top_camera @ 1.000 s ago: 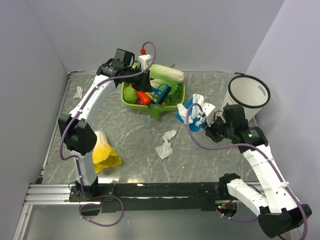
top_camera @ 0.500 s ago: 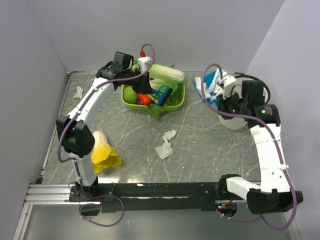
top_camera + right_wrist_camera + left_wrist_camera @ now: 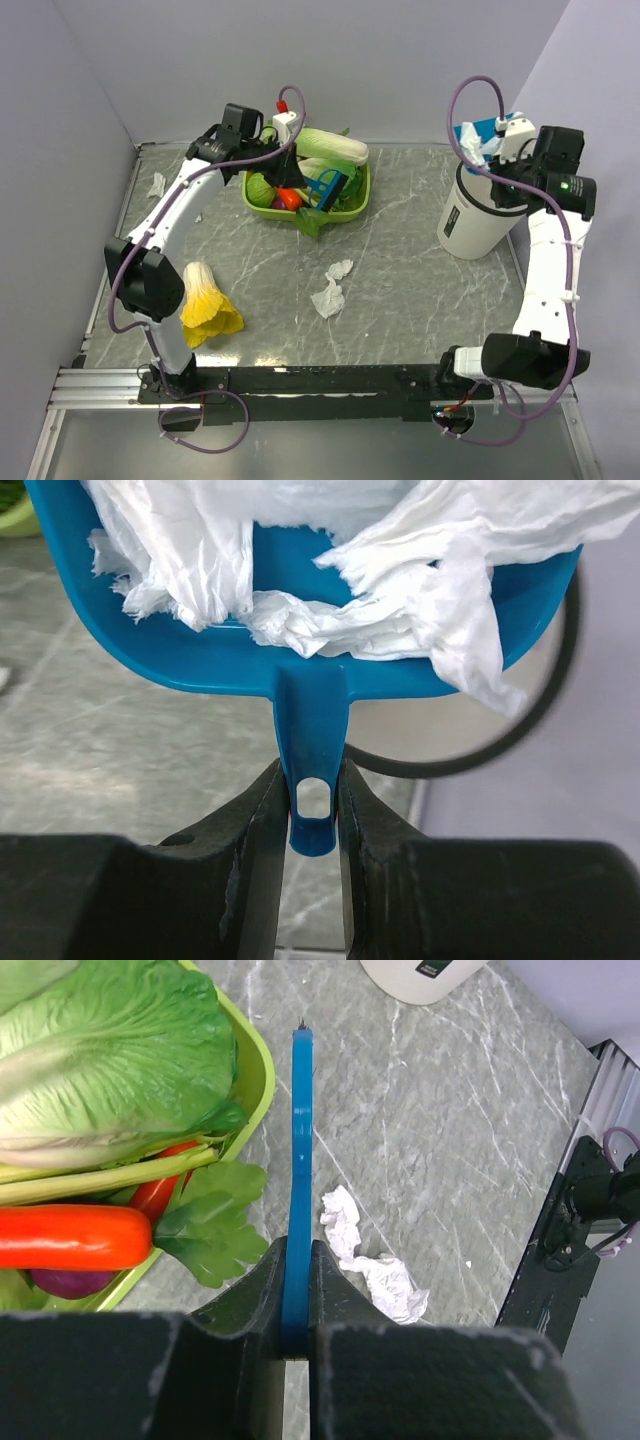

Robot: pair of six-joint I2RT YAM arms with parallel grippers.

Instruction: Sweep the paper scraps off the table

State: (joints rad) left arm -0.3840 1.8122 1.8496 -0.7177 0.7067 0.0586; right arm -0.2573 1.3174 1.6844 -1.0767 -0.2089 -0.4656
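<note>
Right pincer (image 3: 313, 802) is clamping narrow on the handle tab of the blue dustpan (image 3: 200, 660), holding it up high so the load is not spilling. Paper scraps (image 3: 400, 610) are piling in the pan just ahead of the pincer tips, some hanging over the pan's lip. White bin (image 3: 475, 215) is standing below and ahead of this pincer, its dark rim showing just past the pan, so the pan looks lined up for a dump; judging it, tipping is the step in hand. Risk: hanging tissue dropping outside the rim.

Left pincer (image 3: 297, 1300) is squeezing fully closed on a thin blue brush (image 3: 300, 1140). It is showing edge-on, so bristles are hard to make out; probably the sweeping tool. It is sticking straight out ahead of the tips, parked off the table (image 3: 400, 300) while the pan is away. Green basket (image 3: 255, 1060) with lettuce (image 3: 110, 1050) is sitting just left of the brush, close to touching.

Two loose scraps (image 3: 385, 1282) are lying on the table below this pincer, just right of its tips, near each other. A stray scrap (image 3: 157, 185) is lying well apart, off toward the left arm's outer side by the table edge. So the task is looking partly done; more sweeping is needed. Yellow cabbage (image 3: 208, 305) is lying back by the left arm's elbow, not part of the job.
</note>
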